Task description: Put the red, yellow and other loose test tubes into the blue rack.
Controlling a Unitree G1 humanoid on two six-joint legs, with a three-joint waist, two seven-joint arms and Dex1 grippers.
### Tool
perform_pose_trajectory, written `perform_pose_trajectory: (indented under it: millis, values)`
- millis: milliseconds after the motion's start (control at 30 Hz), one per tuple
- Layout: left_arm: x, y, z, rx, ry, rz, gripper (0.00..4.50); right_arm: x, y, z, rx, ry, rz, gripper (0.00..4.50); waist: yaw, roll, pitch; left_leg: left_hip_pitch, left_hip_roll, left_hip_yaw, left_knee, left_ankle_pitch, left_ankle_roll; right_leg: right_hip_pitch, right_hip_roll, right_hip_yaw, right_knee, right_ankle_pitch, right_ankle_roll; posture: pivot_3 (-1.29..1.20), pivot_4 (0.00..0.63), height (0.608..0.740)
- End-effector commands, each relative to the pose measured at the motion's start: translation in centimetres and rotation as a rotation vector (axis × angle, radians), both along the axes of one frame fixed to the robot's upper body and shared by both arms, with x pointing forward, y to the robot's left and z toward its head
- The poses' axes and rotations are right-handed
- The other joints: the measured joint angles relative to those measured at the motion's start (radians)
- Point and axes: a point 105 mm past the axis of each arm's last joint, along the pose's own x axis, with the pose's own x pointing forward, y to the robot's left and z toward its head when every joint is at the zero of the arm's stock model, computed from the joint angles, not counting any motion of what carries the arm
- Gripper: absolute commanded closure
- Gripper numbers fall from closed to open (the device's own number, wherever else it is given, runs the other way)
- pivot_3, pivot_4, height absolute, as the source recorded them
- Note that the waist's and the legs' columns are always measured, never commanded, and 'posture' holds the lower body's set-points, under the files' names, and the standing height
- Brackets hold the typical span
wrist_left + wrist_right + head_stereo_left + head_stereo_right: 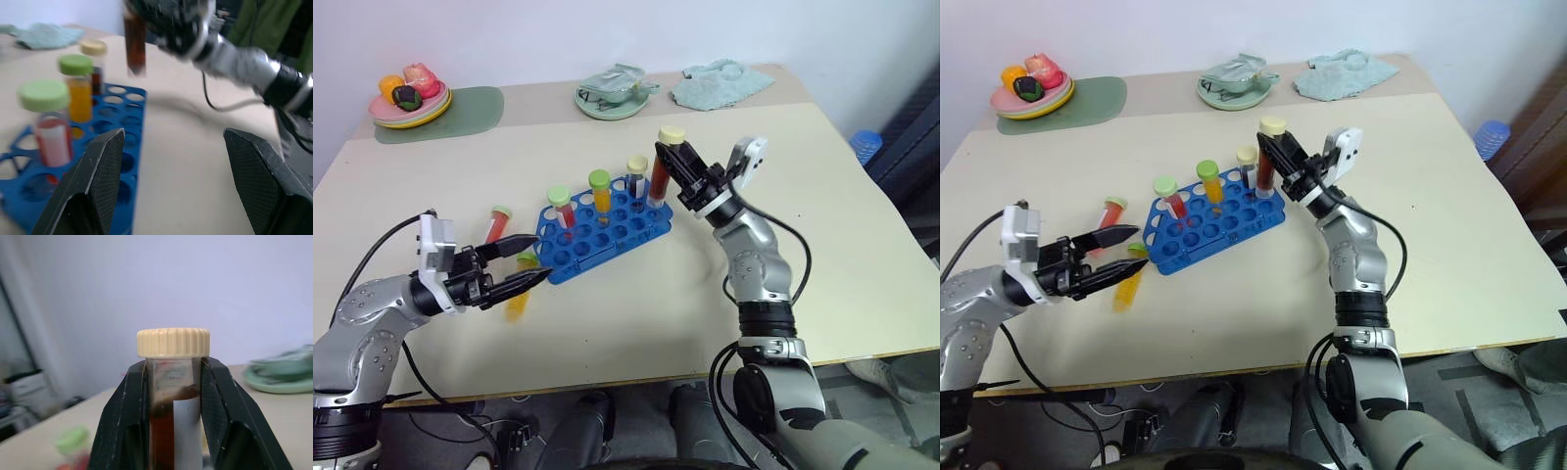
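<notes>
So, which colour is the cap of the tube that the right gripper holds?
Pale yellow cap, clearest in the right wrist view.

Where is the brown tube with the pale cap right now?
The brown tube is clamped upright in the right gripper, just above the blue rack's right end.

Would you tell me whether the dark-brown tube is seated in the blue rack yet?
Not yet: the right pincer holds the dark-brown tube upright above the blue rack.

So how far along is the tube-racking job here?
Three capped tubes already stand in the blue rack. The right gripper holds the brown tube upright above the rack's far end. A red tube and a yellow tube lie loose near the open left gripper.
</notes>
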Motion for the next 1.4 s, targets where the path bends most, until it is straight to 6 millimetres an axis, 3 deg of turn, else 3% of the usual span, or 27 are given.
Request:
perform_pose_trajectory:
  millis: [33, 500, 900, 1100, 1267, 1400]
  values:
    - [-0.5, 0.5, 1.1, 0.007, -0.037, 0.019, 1.19, -0.3, 0.3, 1.0, 0.002, -0.107, -0.034, 3.71, 0.000, 0.000, 0.000, 0.000, 0.000, 0.000, 0.000, 0.000, 0.000, 0.000, 0.000, 0.000, 0.000, 0.000, 0.000, 0.00, 0.150, 0.740]
    - [-1.1, 0.5, 1.6, 0.003, -0.032, 0.045, 1.19, -1.4, 1.8, -2.4, -0.041, -0.060, 0.025, 3.71, 0.002, 0.000, 0.000, 0.010, 0.000, 0.002, -0.003, -0.001, -0.001, 0.004, 0.000, 0.002, 0.004, 0.000, -0.001, 0.00, 0.150, 0.740]
    - [-1.1, -0.7, 2.2, 0.010, -0.047, 0.038, 1.19, 0.8, 0.3, -3.3, -0.114, -0.045, -0.093, 3.71, 0.002, 0.000, 0.000, 0.011, 0.001, 0.003, -0.003, -0.001, -0.001, 0.005, 0.001, 0.003, 0.004, 0.000, -0.001, 0.00, 0.150, 0.740]
    - [-1.2, -1.1, 2.5, 0.008, -0.044, 0.042, 1.19, 0.4, 0.2, -4.1, -0.144, -0.054, -0.090, 3.71, 0.003, 0.000, 0.000, 0.011, 0.001, 0.003, -0.003, -0.001, -0.001, 0.005, 0.001, 0.003, 0.004, 0.000, -0.001, 0.00, 0.150, 0.740]
    - [-1.0, -1.3, 2.5, -0.007, -0.032, 0.060, 1.19, -0.2, 0.2, -3.3, -0.155, -0.135, -0.143, 1.30, 0.002, 0.000, 0.000, 0.011, 0.001, 0.003, -0.003, -0.001, -0.001, 0.005, 0.001, 0.003, 0.004, 0.000, -0.001, 0.00, 0.150, 0.740]
    - [-0.4, -1.1, 2.3, -0.046, -0.012, 0.134, 1.19, -1.2, 0.3, -3.0, -0.208, -0.191, -0.147, 1.30, 0.003, 0.000, 0.000, 0.011, 0.001, 0.003, -0.003, -0.001, -0.002, 0.005, 0.001, 0.003, 0.004, -0.001, -0.001, 0.00, 0.150, 0.740]
